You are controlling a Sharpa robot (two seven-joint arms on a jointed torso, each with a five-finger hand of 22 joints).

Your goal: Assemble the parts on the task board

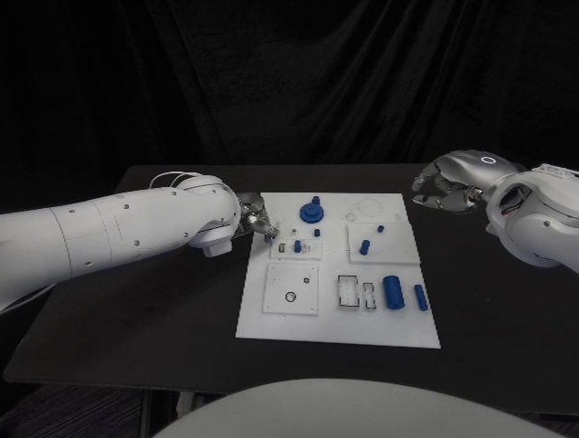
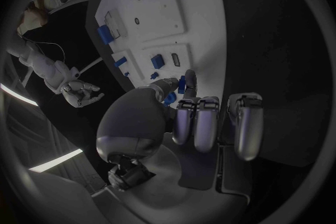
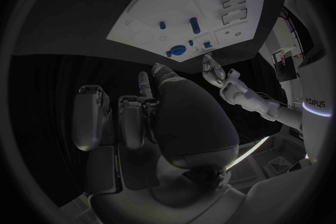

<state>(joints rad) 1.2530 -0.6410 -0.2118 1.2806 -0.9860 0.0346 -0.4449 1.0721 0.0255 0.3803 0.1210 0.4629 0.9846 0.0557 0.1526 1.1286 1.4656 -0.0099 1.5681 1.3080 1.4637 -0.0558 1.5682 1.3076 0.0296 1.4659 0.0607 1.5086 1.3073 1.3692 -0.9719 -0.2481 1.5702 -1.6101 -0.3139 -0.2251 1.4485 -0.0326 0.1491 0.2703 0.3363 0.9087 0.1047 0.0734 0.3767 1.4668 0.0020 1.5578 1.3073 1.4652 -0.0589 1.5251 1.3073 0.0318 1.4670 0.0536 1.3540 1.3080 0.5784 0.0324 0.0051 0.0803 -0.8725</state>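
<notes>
The white task board [image 1: 274, 315] lies mid-table with several blue parts on it. A round blue part with a post [image 1: 312, 213] stands near its far edge, and small blue pegs [image 1: 298, 245] stand on the raised plates. A thick blue cylinder [image 1: 393, 292] and a slim one [image 1: 421, 297] lie at its right side. My left hand [image 1: 257, 222] reaches over the board's far left edge. In the left wrist view its thumb and a finger [image 2: 190, 83] close around a bit of blue [image 2: 182, 85]; whether that is held or stands behind them is unclear. My right hand [image 1: 447, 187] hovers off the far right corner, fingers curled in, holding nothing.
Two black-rimmed slots [image 1: 349, 292] and a small ring [image 1: 292, 297] mark the board's near half. Bare black table [image 1: 145, 319] runs to the left and right of the board. A black curtain closes off the back.
</notes>
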